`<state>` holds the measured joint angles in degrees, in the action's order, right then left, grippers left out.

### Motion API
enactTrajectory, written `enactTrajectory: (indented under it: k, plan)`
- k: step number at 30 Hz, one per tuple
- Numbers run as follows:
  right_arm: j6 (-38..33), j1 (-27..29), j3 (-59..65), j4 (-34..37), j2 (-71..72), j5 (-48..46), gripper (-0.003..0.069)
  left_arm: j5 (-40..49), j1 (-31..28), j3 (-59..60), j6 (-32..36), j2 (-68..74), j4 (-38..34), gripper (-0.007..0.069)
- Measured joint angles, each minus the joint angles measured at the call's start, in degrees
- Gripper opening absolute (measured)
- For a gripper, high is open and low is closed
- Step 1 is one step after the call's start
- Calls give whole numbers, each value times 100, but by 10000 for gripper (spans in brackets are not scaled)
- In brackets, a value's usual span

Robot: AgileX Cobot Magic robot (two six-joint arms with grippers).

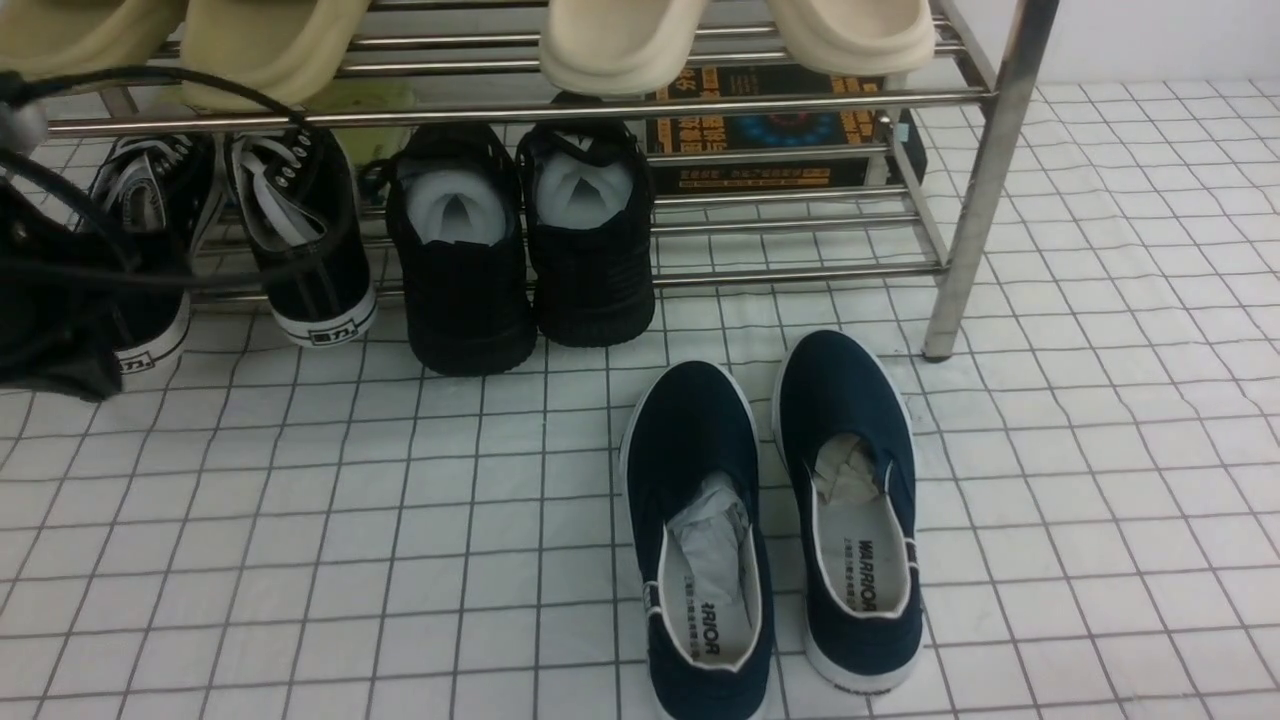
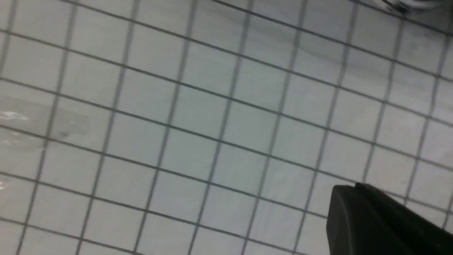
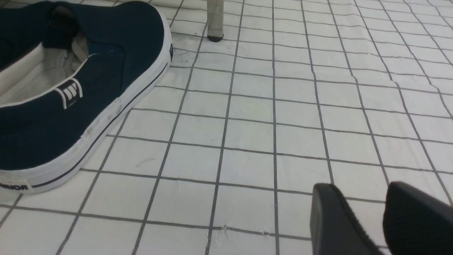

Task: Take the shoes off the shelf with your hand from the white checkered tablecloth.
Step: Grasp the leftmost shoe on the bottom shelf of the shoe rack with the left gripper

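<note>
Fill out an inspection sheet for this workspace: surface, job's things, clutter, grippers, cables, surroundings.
Surface: white checkered tablecloth, slightly wrinkled, lying under everything seen.
Job's things: black lace-up sneakers on the lowest tier of the shelf, at the robot's left; one is partly hidden by the left arm.
Clutter: black knit shoes stuffed with paper, beside the sneakers; navy slip-ons on the cloth in front; cream slippers on the upper tier; dark printed box behind the bars.
Grippers: left gripper over bare cloth, only partly visible, its jaws shut; right gripper low beside a slip-on, jaws apart and empty.
Cables: black cables loop across the sneakers.
Surroundings: white wall behind.
</note>
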<state>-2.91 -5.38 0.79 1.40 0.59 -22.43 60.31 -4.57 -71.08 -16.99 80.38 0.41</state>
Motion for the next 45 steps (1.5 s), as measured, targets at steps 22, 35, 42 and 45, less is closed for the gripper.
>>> enactTrajectory:
  k: [22, 35, 42, 45]
  plan:
    - [0, 0, 0, -2, 0, 0, 239, -2217, -915, -684, -126, 1605, -196, 377]
    - [0, 0, 0, -2, 0, 0, 239, -2758, -915, -684, -179, 2251, -238, 413]
    - [0, 0, 0, -2, 0, 0, 239, -2804, -904, -684, -190, 2420, -423, 260]
    - [0, 0, 0, -2, 0, 0, 239, -2679, -900, -684, -170, 2420, -340, 105]
